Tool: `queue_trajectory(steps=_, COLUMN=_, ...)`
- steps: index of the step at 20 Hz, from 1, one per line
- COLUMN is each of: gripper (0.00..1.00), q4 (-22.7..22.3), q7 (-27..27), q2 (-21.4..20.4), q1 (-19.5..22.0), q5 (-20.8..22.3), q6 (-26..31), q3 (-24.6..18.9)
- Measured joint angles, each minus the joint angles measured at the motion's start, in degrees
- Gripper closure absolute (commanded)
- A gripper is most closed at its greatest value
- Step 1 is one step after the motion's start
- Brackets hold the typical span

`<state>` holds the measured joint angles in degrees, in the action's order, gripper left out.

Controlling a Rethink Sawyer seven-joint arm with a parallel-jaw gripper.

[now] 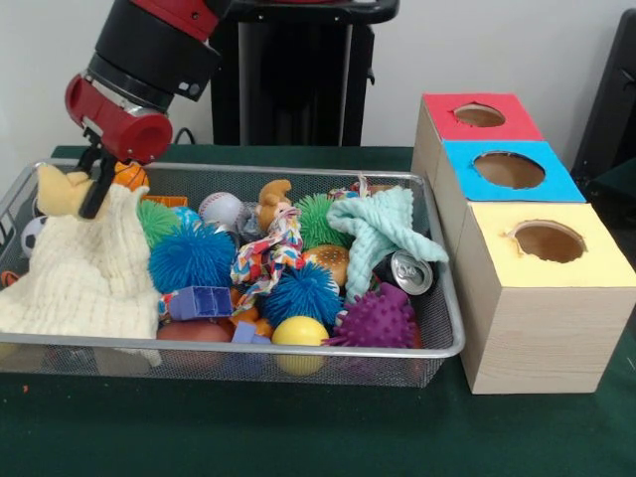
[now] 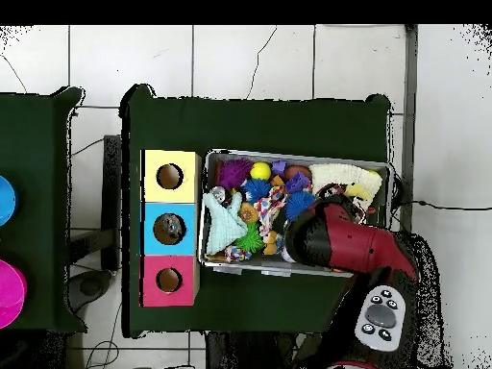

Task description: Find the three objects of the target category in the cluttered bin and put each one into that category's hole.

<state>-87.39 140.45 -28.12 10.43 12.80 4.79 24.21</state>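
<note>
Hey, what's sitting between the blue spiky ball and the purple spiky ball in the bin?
In the front view, a smaller blue spiky ball and a yellow ball lie between the blue spiky ball and the purple spiky ball.

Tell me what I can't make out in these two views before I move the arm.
- Gripper, front view: dark tip sits against the pale yellow soft toy; open or shut is unclear. Overhead, the arm covers it.
- Bin contents beneath the arm, overhead: hidden.
- Items under the cream cloth and mint cloth, front view: covered.
- Blue box hole, overhead: something inside, too small to identify.
</note>
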Motion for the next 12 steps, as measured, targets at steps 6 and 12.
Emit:
queue_trajectory(steps=6, gripper=0.00, q4=-0.1, q7=0.0, q2=-0.9, q1=-2.5, q5=0.0, q6=0.7, q3=-0.1)
queue_trajectory(steps=12, gripper=0.00, q4=-0.1, q7=0.0, q2=-0.9, q1=-3.6, q5=0.0, q6=1.4, q3=0.1)
